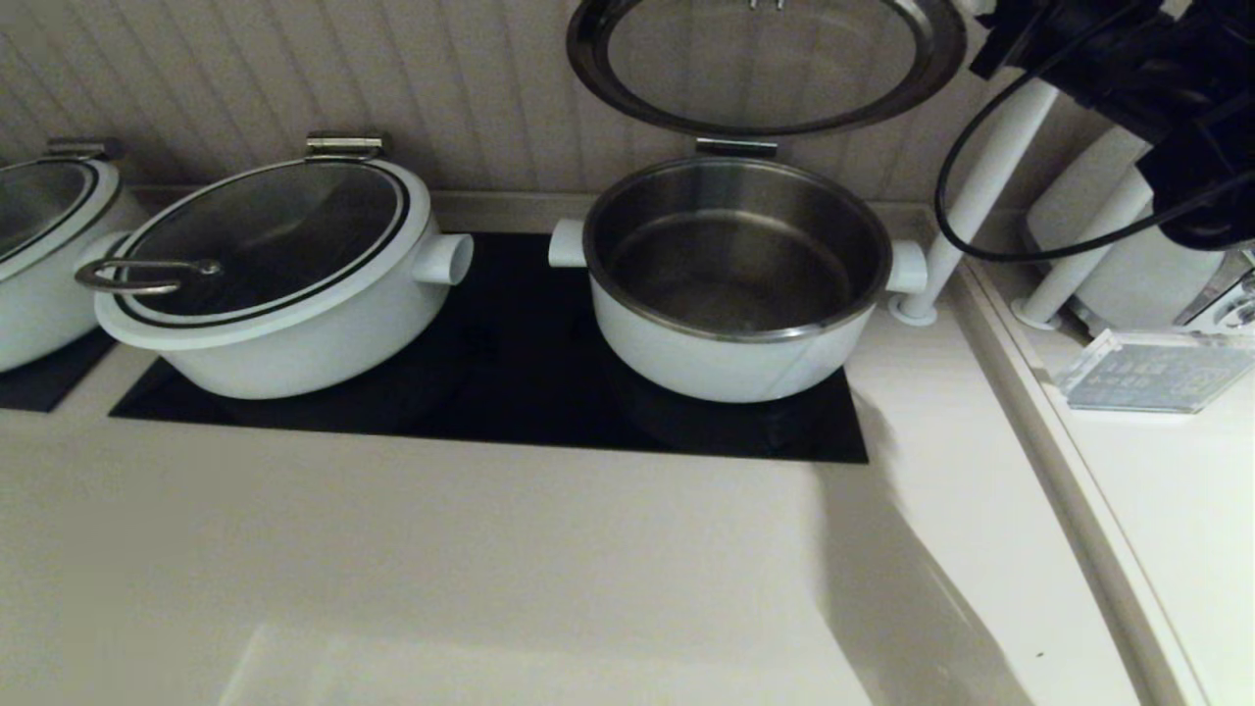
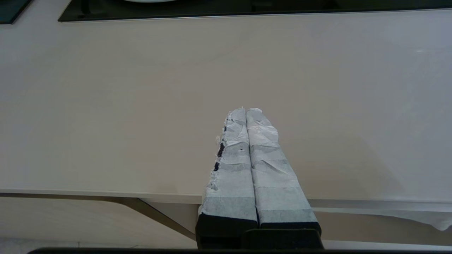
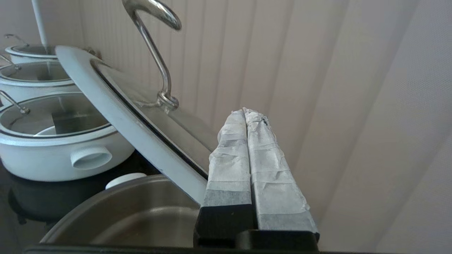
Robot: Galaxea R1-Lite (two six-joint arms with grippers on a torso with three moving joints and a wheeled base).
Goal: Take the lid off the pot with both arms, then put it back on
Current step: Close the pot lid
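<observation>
The round white pot (image 1: 726,363) stands open on the black cooktop, its steel inside empty. Its glass lid (image 1: 765,59) is swung up on the steel hinge (image 1: 735,147) and stands against the back wall. In the right wrist view the lid's white rim (image 3: 116,123) slants above the pot (image 3: 141,215), with the steel bar handle (image 3: 155,53) sticking out. My right gripper (image 3: 245,112) is shut and empty, beside the raised lid and apart from it; its arm (image 1: 1157,78) is at the upper right. My left gripper (image 2: 246,110) is shut and empty over the bare counter.
A wider white pot (image 1: 275,284) with a closed glass lid sits left on the cooktop (image 1: 510,373), another pot (image 1: 39,255) at the far left. A white post (image 1: 980,186), a white appliance (image 1: 1128,245) and a clear sign (image 1: 1157,373) stand right. Counter (image 1: 490,569) in front.
</observation>
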